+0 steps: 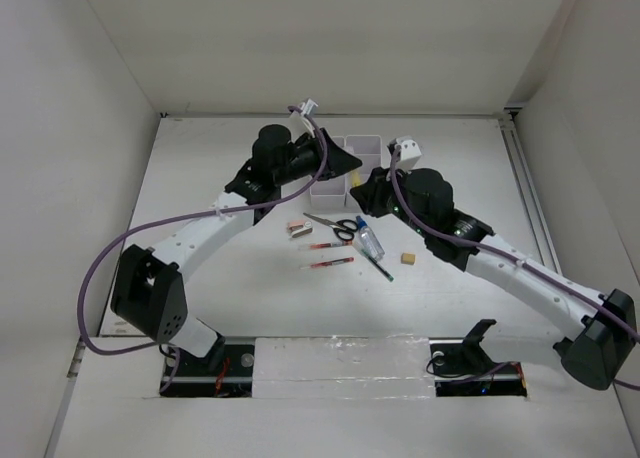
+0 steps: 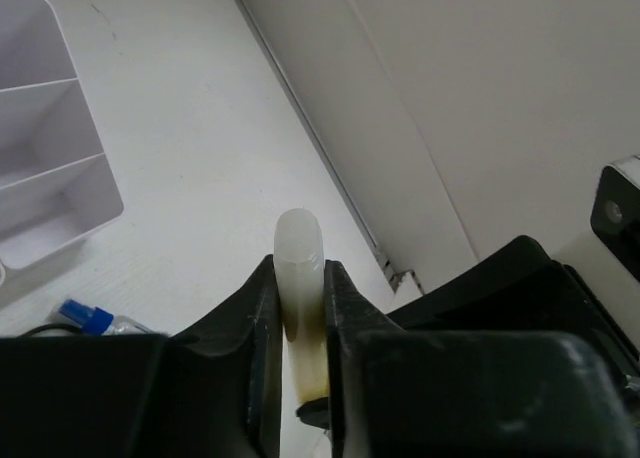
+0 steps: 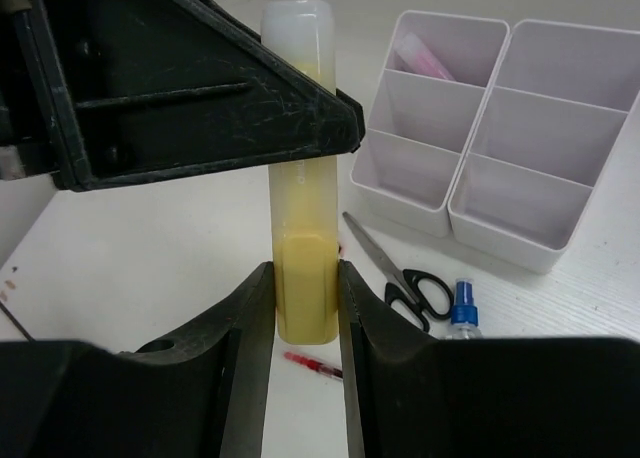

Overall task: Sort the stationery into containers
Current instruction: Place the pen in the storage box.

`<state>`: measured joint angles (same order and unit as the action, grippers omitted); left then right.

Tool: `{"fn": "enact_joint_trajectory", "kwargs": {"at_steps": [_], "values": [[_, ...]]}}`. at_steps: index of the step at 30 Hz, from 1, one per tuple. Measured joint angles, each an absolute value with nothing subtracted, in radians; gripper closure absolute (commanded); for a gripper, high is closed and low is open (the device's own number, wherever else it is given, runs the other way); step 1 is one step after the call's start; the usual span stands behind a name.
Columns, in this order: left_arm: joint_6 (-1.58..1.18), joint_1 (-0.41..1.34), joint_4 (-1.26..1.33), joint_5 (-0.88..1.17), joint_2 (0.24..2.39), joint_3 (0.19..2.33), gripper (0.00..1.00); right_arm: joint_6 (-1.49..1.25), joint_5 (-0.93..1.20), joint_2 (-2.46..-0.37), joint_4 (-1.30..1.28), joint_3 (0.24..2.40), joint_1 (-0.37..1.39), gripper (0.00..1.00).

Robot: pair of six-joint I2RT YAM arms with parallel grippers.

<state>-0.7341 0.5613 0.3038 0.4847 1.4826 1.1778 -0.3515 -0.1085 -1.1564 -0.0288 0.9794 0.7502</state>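
**Q:** What does each claw grip?

**A:** Left claw [image 2: 300, 278]: fingers closed tight on the upper part of the yellow bar [image 3: 300, 208], whose pale rounded end projects past the fingertips. Right claw [image 3: 303, 278]: fingers pressed against both sides of the same bar's deeper-yellow lower end. The bar stands upright between the two claws, with the left claw crossing it above the right.

**Q:** Where do the other items lie, taken from the right claw?

**A:** The white container block [image 3: 505, 213] stands beyond and to the right of it, with six open compartments in two columns. A pink bar [image 3: 425, 56] leans in the far compartment of the nearer column. The black-handled scissors [image 3: 415, 283] lie just right of the claw. The blue-capped bottle [image 3: 463, 305] is beside their handles. A red-white pen [image 3: 312, 364] shows on the table [image 3: 150, 268] beneath the bar's lower end. In the overhead view a dark pen [image 1: 378, 266] and a small yellow eraser [image 1: 408, 259] lie nearer the arm bases.

**Q:** Is there any legible lettering?

**A:** Whether the bar or the bottle carries print cannot be told at this size.
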Motion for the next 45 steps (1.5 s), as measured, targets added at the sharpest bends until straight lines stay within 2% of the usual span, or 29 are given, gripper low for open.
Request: {"fn": "enact_joint_trajectory", "kwargs": {"at_steps": [3, 4, 5, 6, 7, 8, 17, 29, 37, 45], "values": [[-0.730, 0.568, 0.304, 0.490, 1.502, 1.198, 1.00, -0.350, -0.125, -1.179, -0.027, 0.979, 0.754, 1.00], [-0.730, 0.567, 0.300, 0.493, 1.510, 1.206, 1.00, -0.350, -0.131, -1.179, -0.025, 0.979, 0.754, 0.96], [-0.730, 0.567, 0.300, 0.501, 1.522, 1.219, 1.00, -0.350, -0.138, -1.179, -0.022, 0.979, 0.753, 0.83], [-0.726, 0.567, 0.294, 0.506, 1.533, 1.235, 1.00, -0.350, -0.147, -1.179, -0.017, 0.979, 0.753, 0.62], [-0.719, 0.567, 0.286, 0.509, 1.542, 1.252, 1.00, -0.349, -0.155, -1.179, -0.014, 0.979, 0.752, 0.21], [-0.698, 0.568, 0.279, 0.495, 1.555, 1.275, 1.00, -0.351, -0.157, -1.176, -0.011, 0.979, 0.752, 0.01], [-0.414, 0.552, 0.303, 0.307, 1.592, 1.358, 1.00, -0.328, -0.219, -0.966, -0.017, 0.870, 0.764, 0.01], [-0.179, 0.500, 0.500, 0.109, 1.845, 1.417, 1.00, -0.324, -0.266, -0.689, -0.195, 0.749, 0.725, 0.01], [-0.144, 0.500, 0.588, -0.006, 1.934, 1.434, 1.00, -0.324, -0.264, -0.657, -0.223, 0.749, 0.725, 0.01], [-0.139, 0.500, 0.609, -0.038, 2.017, 1.509, 1.00, -0.319, -0.261, -0.678, -0.245, 0.749, 0.726, 0.01]]}}
